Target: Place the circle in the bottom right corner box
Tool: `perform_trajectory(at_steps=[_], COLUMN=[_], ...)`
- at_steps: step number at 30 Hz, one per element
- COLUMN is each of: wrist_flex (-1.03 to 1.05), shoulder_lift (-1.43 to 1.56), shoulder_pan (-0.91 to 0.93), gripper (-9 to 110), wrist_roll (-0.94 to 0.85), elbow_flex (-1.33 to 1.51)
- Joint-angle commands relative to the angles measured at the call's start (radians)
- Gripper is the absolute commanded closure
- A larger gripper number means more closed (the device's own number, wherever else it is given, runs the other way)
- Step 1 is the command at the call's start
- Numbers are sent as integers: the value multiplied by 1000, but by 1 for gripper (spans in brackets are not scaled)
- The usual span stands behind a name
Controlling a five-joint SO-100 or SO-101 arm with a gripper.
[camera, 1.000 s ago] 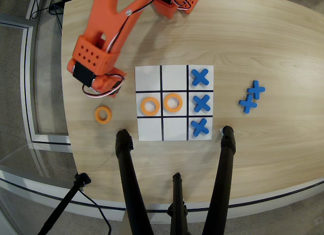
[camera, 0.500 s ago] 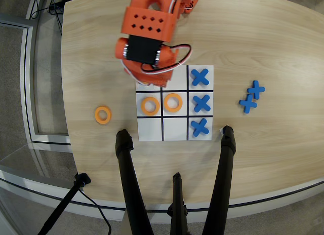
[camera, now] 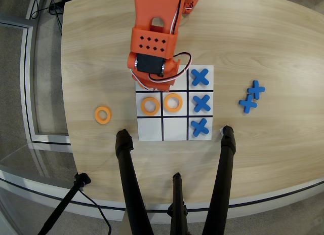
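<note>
A white nine-cell board (camera: pixel 174 133) lies in the middle of the wooden table. Two orange rings sit on it, one in the middle-left cell (camera: pixel 150 106) and one in the centre cell (camera: pixel 173 103). A third ring (camera: pixel 103 115) lies on the table left of the board. Blue crosses fill the right column, so the cell at the bottom right in this view (camera: pixel 193 136) holds one. My orange gripper (camera: pixel 151 84) hangs over the top-left corner cell and hides most of it. The arm's body covers the jaws, and I cannot see whether they hold anything.
Two spare blue crosses (camera: pixel 252 97) lie right of the board. Black tripod legs (camera: pixel 126 169) (camera: pixel 225 161) stand on the table's near edge, close to the board's lower corners. The bottom-left cell (camera: pixel 150 128) and bottom-middle cell (camera: pixel 175 128) are bare white.
</note>
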Motion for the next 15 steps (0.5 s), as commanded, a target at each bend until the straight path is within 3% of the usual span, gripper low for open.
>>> perform_trajectory(at_steps=[1, 15], wrist_flex=[-21, -69], shoulder_lift=[-5, -26], shoulder_pan=[9, 35], gripper=[102, 102], wrist_roll=[0, -17], elbow_flex=[3, 46])
